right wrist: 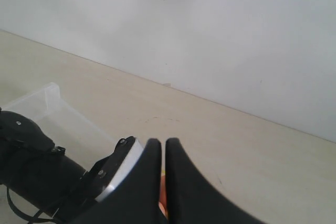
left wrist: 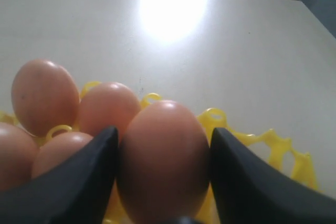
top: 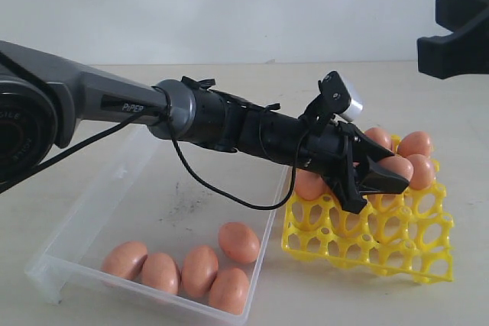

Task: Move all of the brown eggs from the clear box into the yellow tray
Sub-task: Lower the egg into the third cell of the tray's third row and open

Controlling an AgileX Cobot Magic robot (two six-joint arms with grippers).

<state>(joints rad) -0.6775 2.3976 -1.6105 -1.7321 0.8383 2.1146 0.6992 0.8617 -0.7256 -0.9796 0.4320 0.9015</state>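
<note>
Five brown eggs (top: 199,270) lie in the clear box (top: 176,204). They are all bunched at its near end, and some touch each other. There is one box and one yellow tray (top: 397,246). The tray sits just beside the box on the bench (top: 458,112), on the right.

The left claw (left wrist: 164,132) is over the tray. It is spread wide around one brown egg (left wrist: 163,171), with a finger pressed on each side. I cannot tell if that egg sits in a cup. Past it, four more eggs stand close together at the far side of the tray.

The long black left arm (top: 229,124) reaches over the far part of the box. It hides some of the tray, so from the side I cannot count every egg there. A thin black cable (top: 221,192) hangs from the arm above the box.

The right claw (top: 432,55) is up high on the right, well apart from everything. Its fingers are pressed together with nothing in them.
</note>
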